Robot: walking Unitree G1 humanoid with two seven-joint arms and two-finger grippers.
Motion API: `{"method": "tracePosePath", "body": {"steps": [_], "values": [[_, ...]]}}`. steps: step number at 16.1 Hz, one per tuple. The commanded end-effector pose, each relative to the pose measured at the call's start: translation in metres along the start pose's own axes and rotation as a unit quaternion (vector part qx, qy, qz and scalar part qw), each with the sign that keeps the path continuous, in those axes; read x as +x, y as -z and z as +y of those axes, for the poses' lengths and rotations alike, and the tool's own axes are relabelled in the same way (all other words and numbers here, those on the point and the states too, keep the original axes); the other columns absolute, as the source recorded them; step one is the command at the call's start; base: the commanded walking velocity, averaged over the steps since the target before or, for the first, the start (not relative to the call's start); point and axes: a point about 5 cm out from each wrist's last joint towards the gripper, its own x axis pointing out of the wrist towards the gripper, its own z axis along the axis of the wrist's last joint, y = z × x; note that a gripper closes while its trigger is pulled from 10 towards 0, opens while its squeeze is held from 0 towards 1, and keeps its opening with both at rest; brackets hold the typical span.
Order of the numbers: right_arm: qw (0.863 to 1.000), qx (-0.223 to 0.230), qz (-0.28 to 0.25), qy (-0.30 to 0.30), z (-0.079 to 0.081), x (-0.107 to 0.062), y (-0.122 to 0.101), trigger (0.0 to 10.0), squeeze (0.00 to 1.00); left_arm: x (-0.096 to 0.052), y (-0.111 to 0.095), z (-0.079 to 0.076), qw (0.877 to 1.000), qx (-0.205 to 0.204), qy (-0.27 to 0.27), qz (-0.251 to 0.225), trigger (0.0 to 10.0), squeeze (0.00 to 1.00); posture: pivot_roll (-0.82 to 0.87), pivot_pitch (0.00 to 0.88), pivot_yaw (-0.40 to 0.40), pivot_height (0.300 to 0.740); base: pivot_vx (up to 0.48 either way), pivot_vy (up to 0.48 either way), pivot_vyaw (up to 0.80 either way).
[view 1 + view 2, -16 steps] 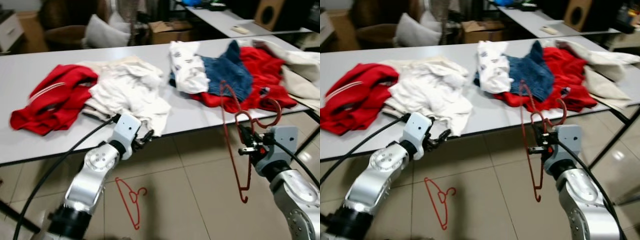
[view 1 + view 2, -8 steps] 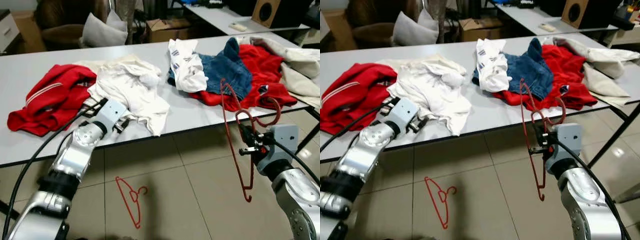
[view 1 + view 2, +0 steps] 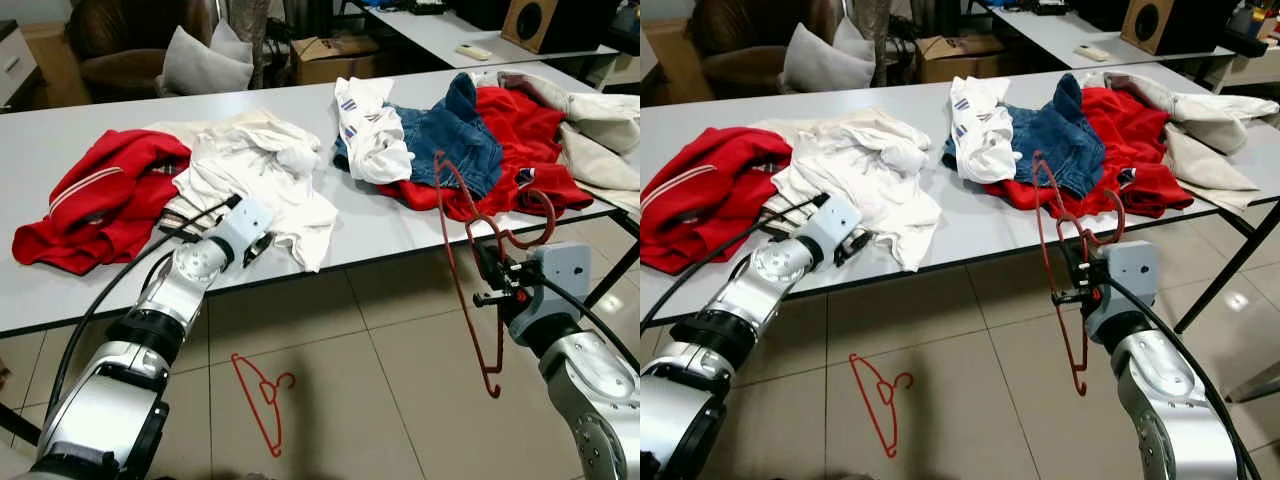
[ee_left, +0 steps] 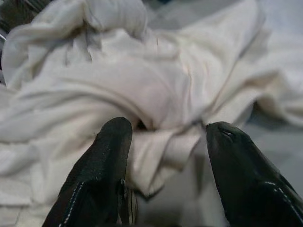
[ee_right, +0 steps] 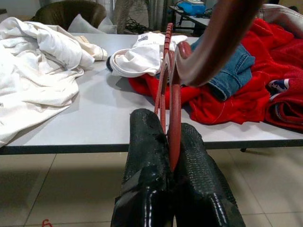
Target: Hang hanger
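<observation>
We hold a red hanger (image 3: pixel 466 262) beside the table's (image 3: pixel 60 150) front edge.
Our right gripper (image 5: pixel 171 142) clamps its thin wire; our left gripper (image 4: pixel 163 142), fingers apart, meets rumpled white cloth (image 4: pixel 142 80).

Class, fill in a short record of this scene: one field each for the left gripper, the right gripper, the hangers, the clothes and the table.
left gripper: open, fingers either side of a fold of the white garment
right gripper: shut on the red hanger, held off the table's front edge
second hanger: red, lying on the tiled floor
clothes: red top, white garment, denim piece, red pile, all loose on the table
table: long, grey
</observation>
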Motion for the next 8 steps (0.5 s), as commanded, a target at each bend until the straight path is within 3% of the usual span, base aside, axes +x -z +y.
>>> {"method": "tracePosePath", "body": {"steps": [1,5,8], "values": [[1.000,-0.008,-0.002,-0.015,0.0040,-0.0005,-0.0036,10.0,0.00,0.0021,-0.0026,0.0028,1.000,0.022,-0.006,0.002,0.0,0.00,-0.24,0.000,0.031,0.710,0.000,0.000,0.00],[0.999,-0.024,0.013,-0.030,0.0078,-0.0006,0.0000,10.0,0.00,0.0050,-0.0005,0.0033,0.999,0.035,-0.022,0.008,0.0,0.00,-0.24,0.000,0.027,0.710,0.000,0.000,0.00],[1.000,-0.021,-0.008,-0.005,0.0028,-0.0001,-0.0060,10.0,0.00,0.0057,0.0022,0.0049,0.998,0.047,-0.032,0.020,0.0,0.00,-0.25,0.000,0.027,0.710,0.000,0.000,0.00]]}}
